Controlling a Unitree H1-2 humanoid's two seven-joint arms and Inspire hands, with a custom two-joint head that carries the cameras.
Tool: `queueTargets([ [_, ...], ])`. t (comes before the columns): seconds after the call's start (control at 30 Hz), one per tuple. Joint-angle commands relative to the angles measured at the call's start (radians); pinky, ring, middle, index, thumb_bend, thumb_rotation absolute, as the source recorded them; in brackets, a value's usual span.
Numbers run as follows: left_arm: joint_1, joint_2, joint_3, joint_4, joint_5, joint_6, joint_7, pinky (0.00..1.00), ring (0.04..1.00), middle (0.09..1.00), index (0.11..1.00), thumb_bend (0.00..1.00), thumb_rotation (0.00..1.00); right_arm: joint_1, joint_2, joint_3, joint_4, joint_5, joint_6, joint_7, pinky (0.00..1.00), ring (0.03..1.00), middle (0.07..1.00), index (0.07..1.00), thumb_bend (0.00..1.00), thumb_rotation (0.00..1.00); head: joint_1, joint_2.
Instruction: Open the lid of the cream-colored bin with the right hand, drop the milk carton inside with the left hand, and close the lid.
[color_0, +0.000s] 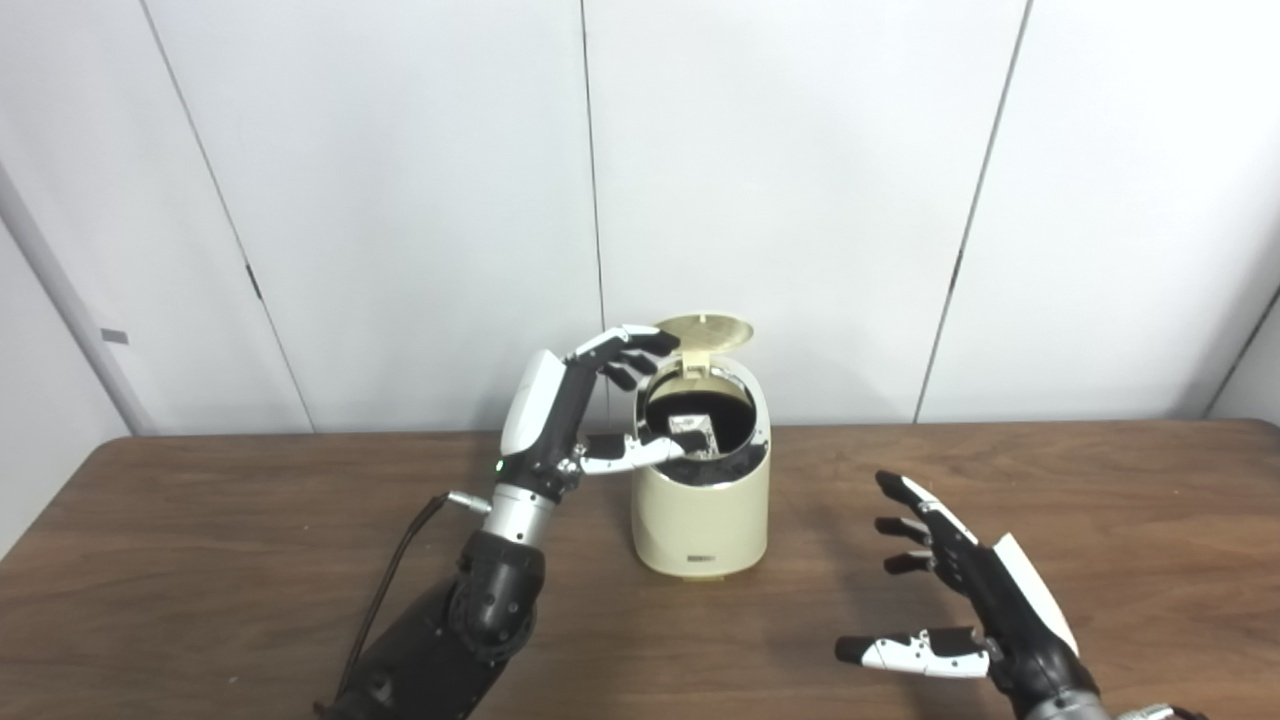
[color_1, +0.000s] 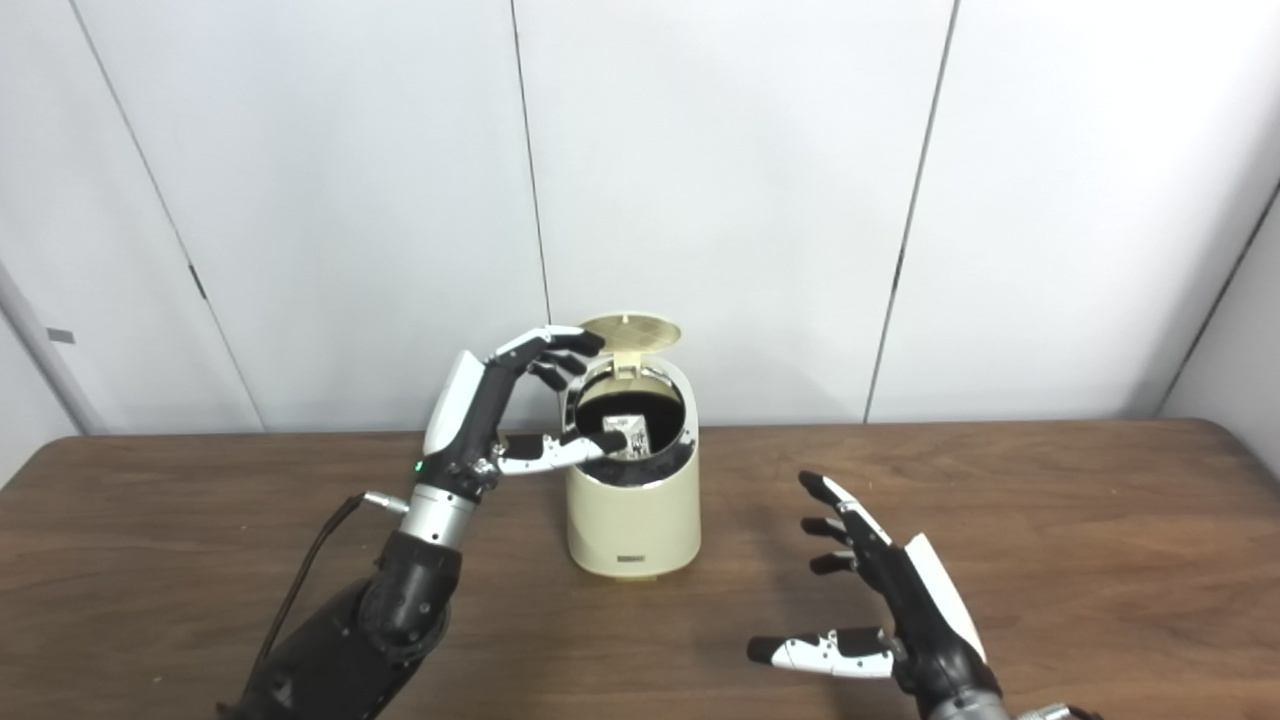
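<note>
Bright, even light; soft shadows

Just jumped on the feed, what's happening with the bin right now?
The cream-colored bin stands on the table with its lid flipped up. The milk carton sits inside the opening. The left hand is at the bin's rim, fingers spread over the opening; whether it is touching the carton I cannot tell. The right hand is open over the table to the bin's right, touching nothing. The lid is not yet closed.

Milk carton (color_0: 694, 434) inside open-lidded cream bin (color_0: 700, 510)
</note>
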Motion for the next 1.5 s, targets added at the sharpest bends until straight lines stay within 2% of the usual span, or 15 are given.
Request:
queueTargets([
  [0.0, -0.013, 0.018, 0.050, -0.093, -0.041, -0.011, -0.029, 0.41, 0.519, 0.587, 0.609, 0.73, 0.11, -0.024, -0.005, -0.008, -0.023, 0.008, -0.023, -0.009, 0.68, 0.833, 0.929, 0.907, 0.73, 0.14, 0.000, 0.001],
  [0.03, -0.003, 0.020, 0.067, -0.116, -0.050, -0.011, -0.045, 0.40, 0.508, 0.573, 0.552, 0.62, 0.09, -0.025, -0.006, -0.009, -0.022, 0.009, -0.022, -0.009, 0.69, 0.834, 0.929, 0.907, 0.73, 0.14, 0.001, 0.002],
  [0.1, 0.024, 0.029, 0.112, -0.171, -0.072, -0.011, -0.090, 0.40, 0.501, 0.560, 0.505, 0.53, 0.07, -0.028, -0.008, -0.010, -0.020, 0.007, -0.020, -0.009, 0.68, 0.832, 0.929, 0.907, 0.73, 0.14, 0.005, 0.002],
  [0.23, 0.076, 0.028, 0.216, -0.252, -0.137, -0.011, -0.197, 0.41, 0.494, 0.491, 0.501, 0.52, 0.01, -0.032, -0.013, -0.012, -0.016, 0.007, -0.019, -0.008, 0.68, 0.827, 0.928, 0.909, 0.72, 0.13, 0.010, 0.002],
  [0.43, 0.154, 0.019, 0.365, -0.324, -0.198, -0.010, -0.327, 0.42, 0.497, 0.486, 0.504, 0.52, 0.00, -0.035, -0.018, -0.015, -0.021, 0.016, -0.012, -0.001, 0.69, 0.832, 0.932, 0.914, 0.72, 0.10, 0.019, 0.006],
  [0.47, 0.176, 0.024, 0.382, -0.350, -0.210, 0.029, -0.349, 0.42, 0.505, 0.489, 0.504, 0.52, 0.00, -0.035, -0.019, -0.016, -0.021, 0.021, -0.011, 0.001, 0.69, 0.833, 0.932, 0.914, 0.72, 0.09, 0.021, 0.007],
  [0.5, 0.195, 0.027, 0.397, -0.376, -0.224, 0.073, -0.371, 0.44, 0.547, 0.596, 0.620, 0.63, 0.17, -0.035, -0.019, -0.017, -0.021, 0.026, -0.008, 0.004, 0.69, 0.837, 0.935, 0.915, 0.72, 0.09, 0.023, 0.008],
  [0.53, 0.216, 0.032, 0.410, -0.404, -0.244, 0.118, -0.395, 0.46, 0.572, 0.644, 0.672, 0.68, 0.23, -0.036, -0.019, -0.017, -0.023, 0.029, -0.003, 0.006, 0.69, 0.837, 0.937, 0.915, 0.72, 0.09, 0.024, 0.008],
  [0.63, 0.276, 0.037, 0.448, -0.482, -0.269, 0.240, -0.446, 0.51, 0.661, 0.750, 0.787, 0.71, 0.28, -0.037, -0.021, -0.015, -0.027, 0.028, -0.002, 0.008, 0.69, 0.831, 0.935, 0.913, 0.72, 0.09, 0.027, 0.011],
  [0.73, 0.332, 0.027, 0.482, -0.546, -0.300, 0.340, -0.481, 0.57, 0.717, 0.787, 0.827, 0.73, 0.31, -0.038, -0.020, -0.014, -0.032, 0.031, 0.000, 0.013, 0.70, 0.831, 0.932, 0.911, 0.72, 0.09, 0.032, 0.014],
  [0.9, 0.399, -0.007, 0.531, -0.590, -0.370, 0.424, -0.528, 0.65, 0.791, 0.838, 0.867, 0.75, 0.25, -0.039, -0.016, -0.010, -0.040, 0.032, 0.010, 0.018, 0.69, 0.834, 0.940, 0.914, 0.72, 0.08, 0.034, 0.015],
  [1.23, 0.491, -0.037, 0.546, -0.578, -0.321, 0.447, -0.565, 0.60, 0.776, 0.821, 0.851, 0.75, 0.24, -0.045, -0.013, -0.004, -0.039, 0.035, 0.004, 0.017, 0.69, 0.833, 0.941, 0.910, 0.71, 0.03, 0.033, 0.017],
  [1.33, 0.510, -0.051, 0.545, -0.573, -0.303, 0.449, -0.564, 0.55, 0.729, 0.787, 0.824, 0.76, 0.24, -0.046, -0.012, -0.006, -0.033, 0.042, -0.001, 0.015, 0.69, 0.841, 0.944, 0.911, 0.72, 0.04, 0.033, 0.017],
  [1.47, 0.530, -0.069, 0.544, -0.562, -0.284, 0.435, -0.568, 0.46, 0.619, 0.693, 0.724, 0.72, 0.17, -0.047, -0.011, -0.004, -0.026, 0.037, -0.010, 0.009, 0.69, 0.831, 0.936, 0.904, 0.73, 0.07, 0.033, 0.015],
])
